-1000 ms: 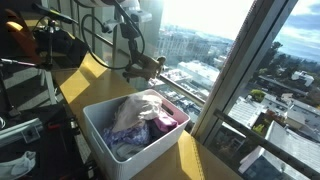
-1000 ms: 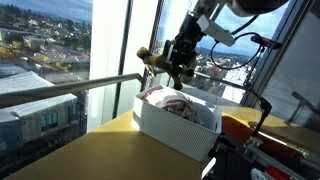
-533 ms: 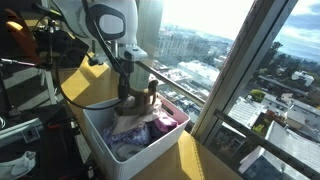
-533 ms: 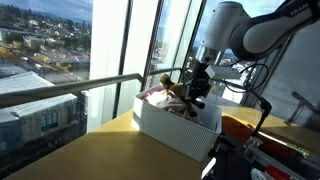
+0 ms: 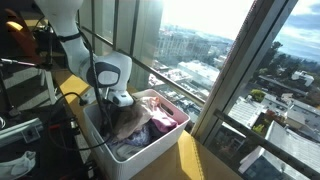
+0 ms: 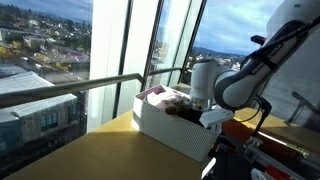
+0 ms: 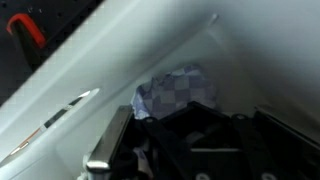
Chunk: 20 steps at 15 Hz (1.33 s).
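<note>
The claw (image 7: pixel 215 135), pressed together with no catch visible between its tips, sits low inside the white bin (image 5: pixel 150 155), just above a checkered cloth (image 7: pixel 170 88) among heaped clothes (image 5: pixel 150 122), the bin standing on the bench (image 6: pixel 80 150) beside the window (image 5: pixel 205 40).
</note>
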Each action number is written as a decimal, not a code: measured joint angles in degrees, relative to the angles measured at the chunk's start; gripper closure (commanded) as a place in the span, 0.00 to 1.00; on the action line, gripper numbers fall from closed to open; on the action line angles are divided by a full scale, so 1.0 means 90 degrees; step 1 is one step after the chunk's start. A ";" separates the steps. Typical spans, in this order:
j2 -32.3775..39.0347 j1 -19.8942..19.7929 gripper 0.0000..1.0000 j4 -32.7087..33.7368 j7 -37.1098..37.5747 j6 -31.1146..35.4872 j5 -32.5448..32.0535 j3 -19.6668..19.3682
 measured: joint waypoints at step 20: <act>-0.1931 0.0455 0.00 0.0290 -0.0002 -0.0513 -0.0240 -0.0582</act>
